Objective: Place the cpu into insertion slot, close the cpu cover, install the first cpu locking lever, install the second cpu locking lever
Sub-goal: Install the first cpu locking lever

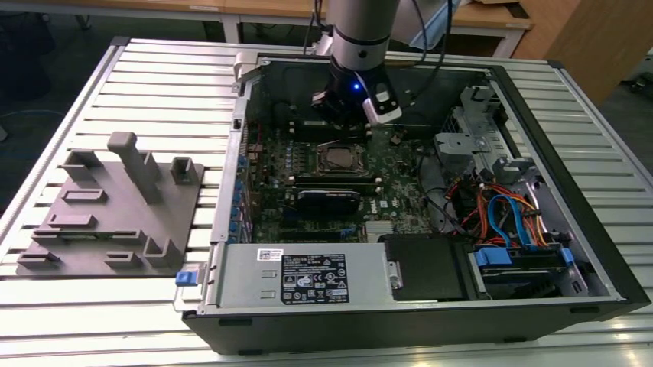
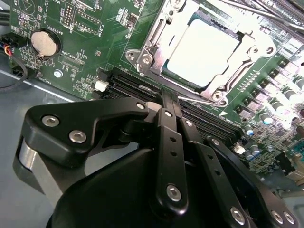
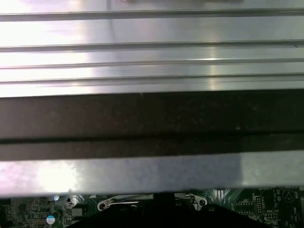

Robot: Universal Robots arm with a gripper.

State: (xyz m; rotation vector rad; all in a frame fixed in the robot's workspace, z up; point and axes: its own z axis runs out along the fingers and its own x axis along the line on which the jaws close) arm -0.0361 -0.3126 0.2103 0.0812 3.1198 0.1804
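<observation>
Gripper: the gripper (image 2: 170, 97) hangs inside the open computer case (image 1: 571, 153), low over the circuit board (image 2: 95, 28). Its two black fingers (image 2: 164, 142) are pressed together, and nothing can be seen between them.
Fingertips: they sit over the long memory slots (image 2: 128, 83), just beside the edge of the metal frame. Whether they touch anything cannot be told.
Chip: the chip (image 2: 204, 52) lies flat in its seat near the middle of the board. Glare has washed its top out to white in the second wrist view. In the exterior view it is a small tan square (image 1: 336, 159) under the arm (image 1: 359, 30).
Frame: the metal frame (image 2: 152, 47) lies down around the chip and overlaps its margins.
Socket: hidden beneath the chip and frame.
Levers: thin metal rods (image 2: 256, 12) run past the side of the frame away from the fingers and are cut off at the picture's edge. Whether they are latched cannot be made out.
Battery: a coin battery (image 2: 45, 42) sits on the board, well apart from the chip.
First wrist view: blurred table slats (image 3: 152, 47), then a dark band of case wall (image 3: 152, 118), then a thin strip of board.
Table: the slatted metal table (image 1: 153, 69) carries the case. A grey moulded tray (image 1: 102, 229) sits beside the case at the exterior view's left.
</observation>
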